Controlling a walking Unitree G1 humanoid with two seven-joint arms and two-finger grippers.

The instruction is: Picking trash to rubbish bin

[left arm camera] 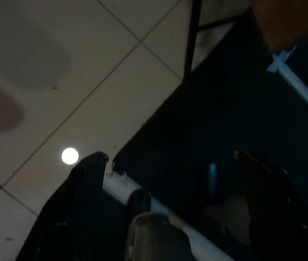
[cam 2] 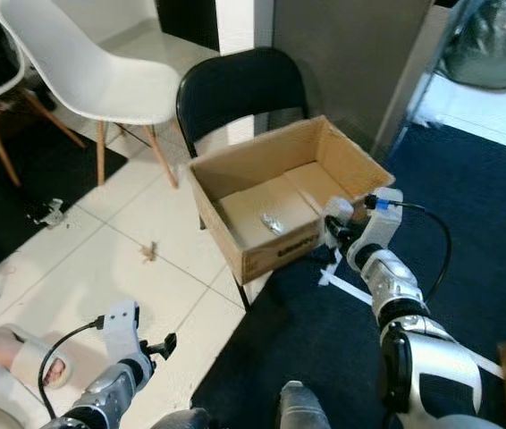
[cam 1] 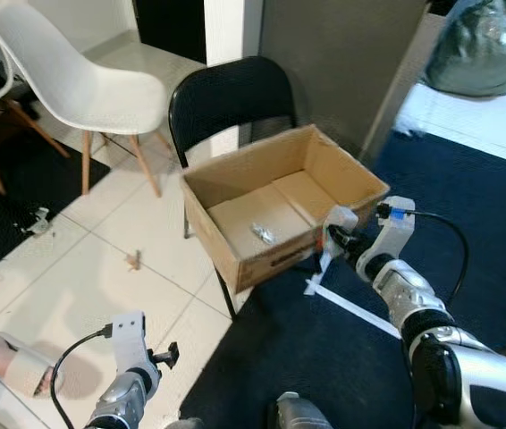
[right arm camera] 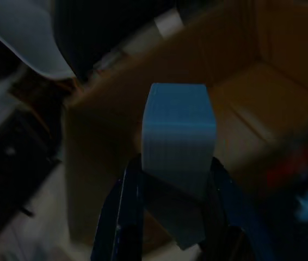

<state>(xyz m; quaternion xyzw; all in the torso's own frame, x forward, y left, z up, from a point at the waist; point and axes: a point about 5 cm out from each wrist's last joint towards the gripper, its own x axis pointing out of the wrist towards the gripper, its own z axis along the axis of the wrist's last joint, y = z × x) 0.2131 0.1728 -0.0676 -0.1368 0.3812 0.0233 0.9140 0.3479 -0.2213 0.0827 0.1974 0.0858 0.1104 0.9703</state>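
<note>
Navy carpet [cam 1: 307,357], white tiles [cam 1: 92,268], cardboard box [cam 1: 280,210]

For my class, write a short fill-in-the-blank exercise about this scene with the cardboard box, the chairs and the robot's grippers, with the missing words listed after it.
1. The open cardboard box rests on the seat of a ____ chair.
2. The right gripper is shut on a pale ____-shaped piece of trash beside the box.
3. A small crumpled silvery scrap lies ____ the box.
4. The left gripper hangs low where the white tiles meet the dark ____.

Missing words: black; block; inside; carpet
</note>
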